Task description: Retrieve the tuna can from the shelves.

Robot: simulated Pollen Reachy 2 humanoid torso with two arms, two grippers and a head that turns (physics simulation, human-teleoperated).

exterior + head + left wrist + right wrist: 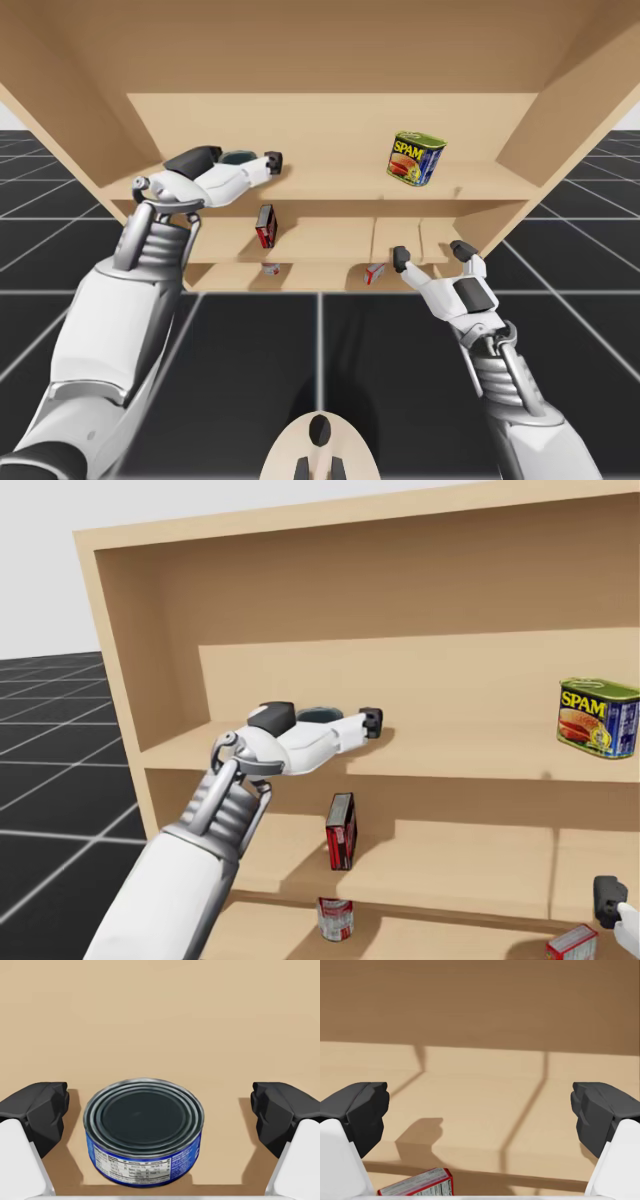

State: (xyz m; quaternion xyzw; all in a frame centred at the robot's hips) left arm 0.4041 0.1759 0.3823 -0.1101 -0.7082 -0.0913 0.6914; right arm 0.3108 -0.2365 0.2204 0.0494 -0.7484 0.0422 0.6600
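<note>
Right, the robot's left gripper (pixel 160 1110) stands wide open, with the tuna can (pixel 145 1132) sitting between its fingers and touching neither, on the upper shelf (pixel 450 760). I'd say it should close evenly on the can's wall from both sides, then draw straight back, level, clear of the shelf's edge.

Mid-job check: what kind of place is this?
Probably a simulated pantry: a wooden shelf unit holding groceries like the tuna can and a blue rectangular can, with a dark grid floor around.
</note>
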